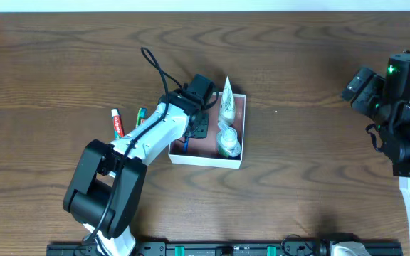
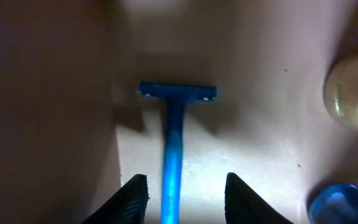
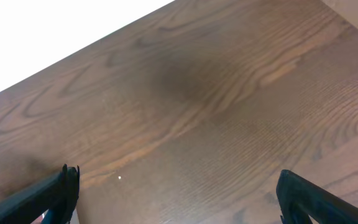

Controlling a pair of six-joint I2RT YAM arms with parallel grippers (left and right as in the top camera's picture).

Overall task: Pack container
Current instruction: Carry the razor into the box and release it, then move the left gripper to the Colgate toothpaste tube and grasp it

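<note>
The container, a white-walled square box with a pink-brown inside, sits at the table's middle. My left gripper is down inside its left half. In the left wrist view its jaws are open on either side of the handle of a blue razor, which lies flat on the box floor beside the left wall. A blue bit of the razor shows in the overhead view. A white tube and a green-capped bottle lie in the box's right half. My right gripper is open and empty over bare wood.
A red-and-white toothpaste tube and a small green-striped item lie on the table left of the box. A pale round bottle and a blue rounded object sit right of the left jaws. The right arm is at the far right.
</note>
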